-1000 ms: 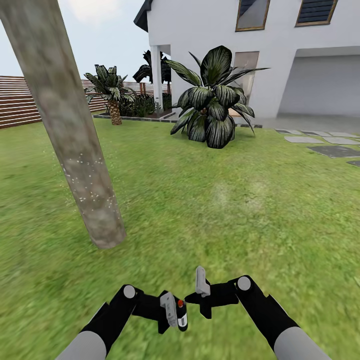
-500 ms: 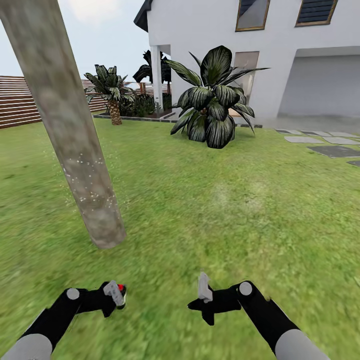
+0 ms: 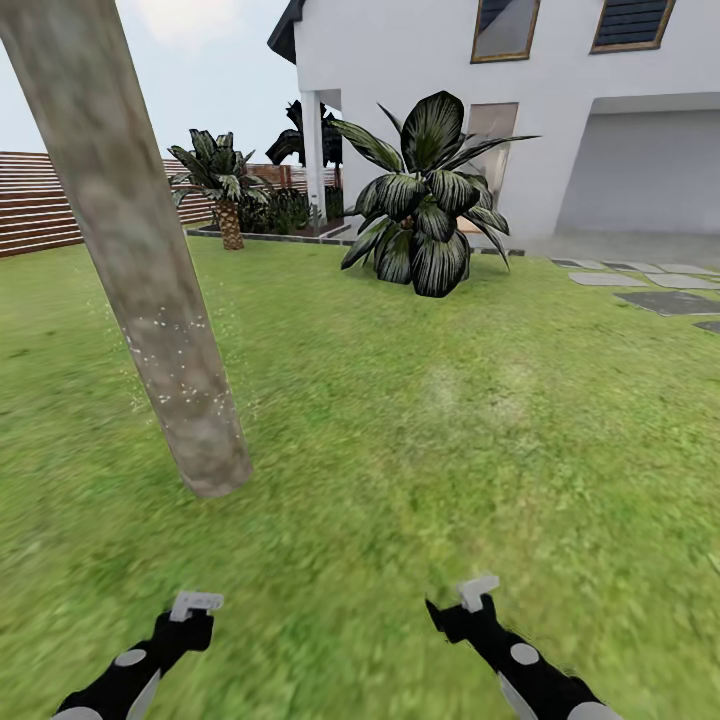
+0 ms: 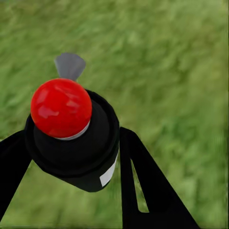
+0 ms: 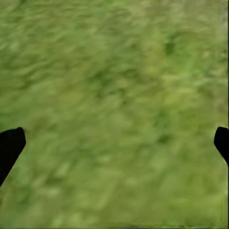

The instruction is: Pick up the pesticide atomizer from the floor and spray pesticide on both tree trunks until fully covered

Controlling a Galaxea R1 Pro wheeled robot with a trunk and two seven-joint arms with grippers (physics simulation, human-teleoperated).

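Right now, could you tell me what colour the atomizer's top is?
Glossy red, on a black body; the atomizer shows best in the left wrist view.

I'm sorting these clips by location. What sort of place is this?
A home garden, rendered in simulation: a grass lawn, a white house behind it, a brown slatted fence, and a thick tree trunk.

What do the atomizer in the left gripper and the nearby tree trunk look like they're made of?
The atomizer looks like matte black plastic with a glossy red plastic cap, judging by the highlights on the cap; it sits between the left gripper's black fingers. The tree trunk looks like smooth, mottled grey-tan bark, dull, dotted with white specks.
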